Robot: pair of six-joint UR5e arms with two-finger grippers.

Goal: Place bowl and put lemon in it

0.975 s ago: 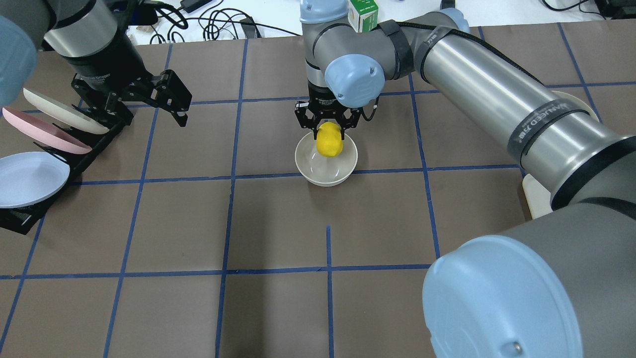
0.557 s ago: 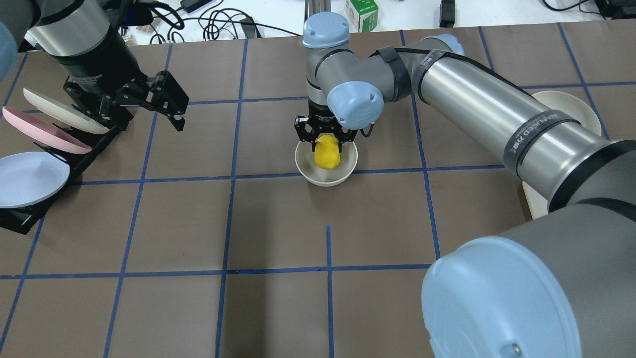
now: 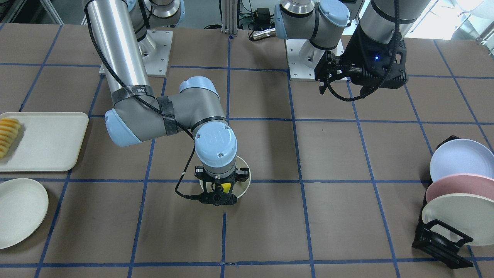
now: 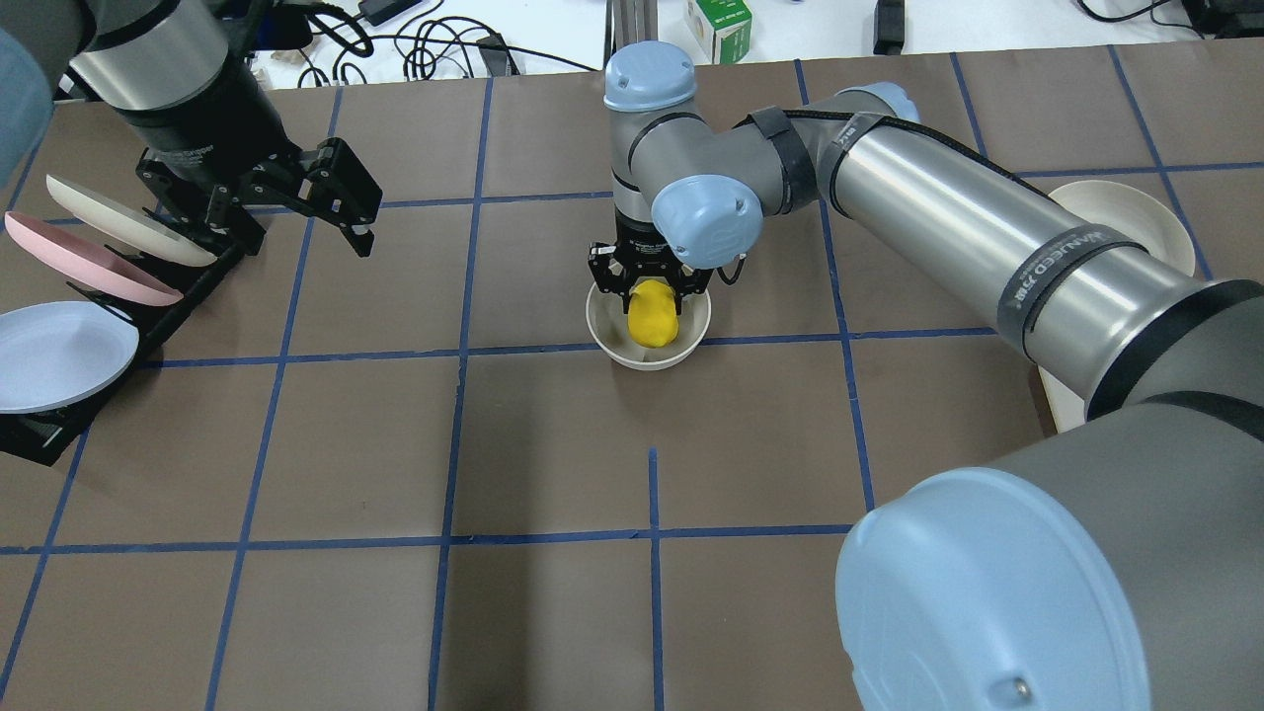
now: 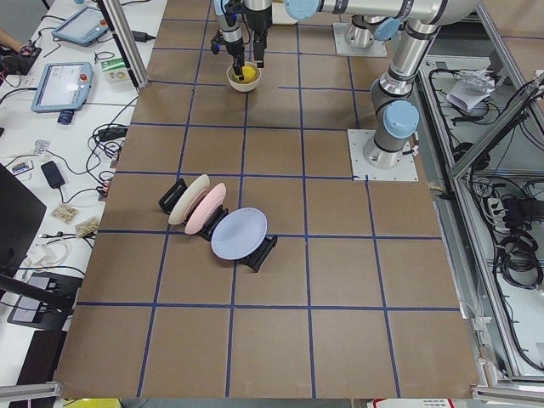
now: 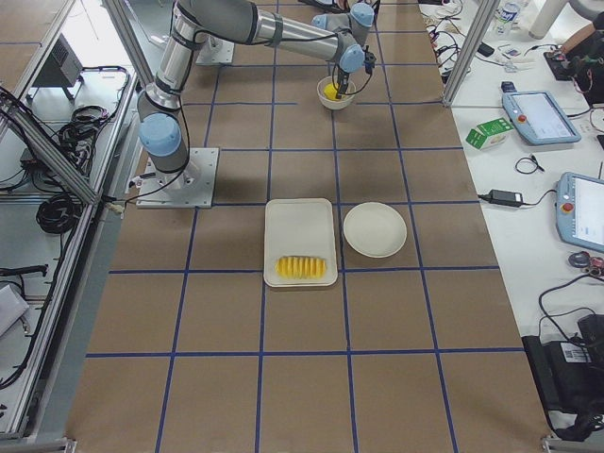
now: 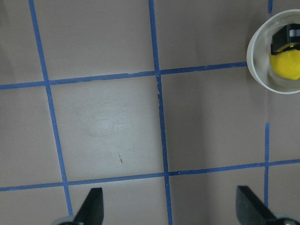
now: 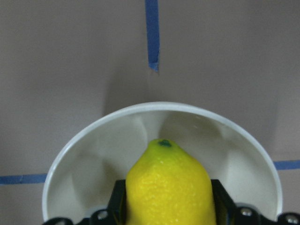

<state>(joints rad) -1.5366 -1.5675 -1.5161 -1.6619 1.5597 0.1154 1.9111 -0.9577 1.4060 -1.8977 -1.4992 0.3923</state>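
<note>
We judged the task at its last step: the bowl [image 4: 604, 334] stood near the middle of the tabletop, and the right end effector [image 4: 653, 293], wrist pointing straight down, clamped the lemon [image 4: 652, 318] low inside it, so the next move called for letting go and rising clear of the rim. The left end effector [image 7: 168, 197] hung wide open and empty near the plate rack [image 4: 39, 439] at the tabletop's left end.

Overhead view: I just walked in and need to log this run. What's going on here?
The right gripper is shut on the lemon and holds it down inside the bowl at mid-table; it has not let go. The left gripper hangs open and empty above the table, near the plate rack.
</note>
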